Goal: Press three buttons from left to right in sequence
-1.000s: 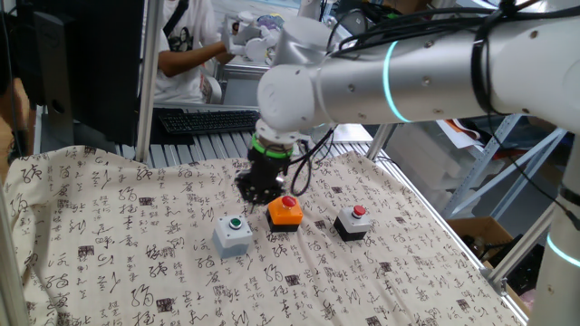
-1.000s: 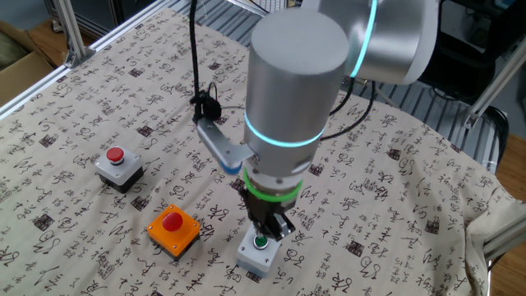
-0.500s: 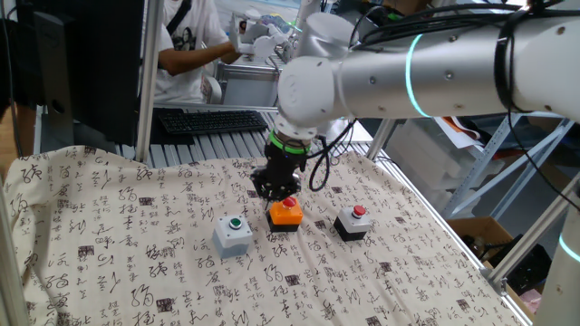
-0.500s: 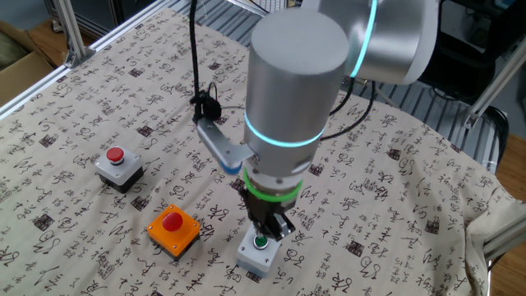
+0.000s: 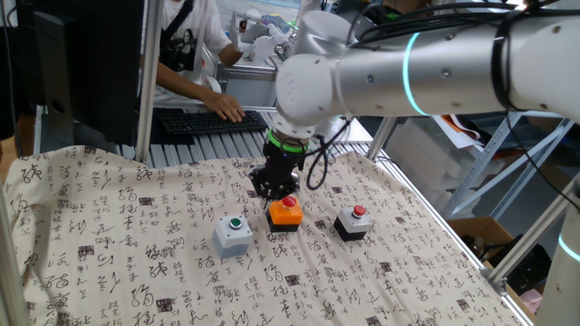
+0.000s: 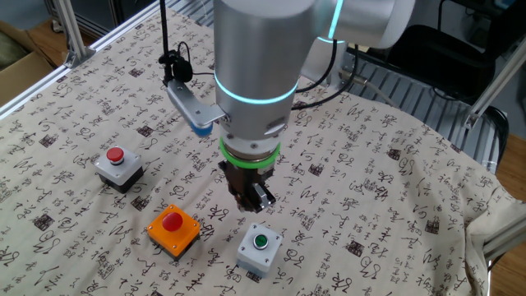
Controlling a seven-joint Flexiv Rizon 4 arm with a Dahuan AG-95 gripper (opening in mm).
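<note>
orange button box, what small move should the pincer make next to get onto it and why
Probably a short sideways shift, then straight down. In the other fixed view the pincer hangs above the cloth between the grey box with the green cap and the orange box with the red cap, not yet over the red cap. The black box with the red cap sits further along the row.

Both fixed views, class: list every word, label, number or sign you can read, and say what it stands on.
Tablecloth: printed all over with calligraphy-style characters and square seal marks, too small and blurred to read.
Three buttons: no lettering visible on caps or boxes.
Keyboard: key legends too small to read.
Arm: no readable brand or number.
</note>
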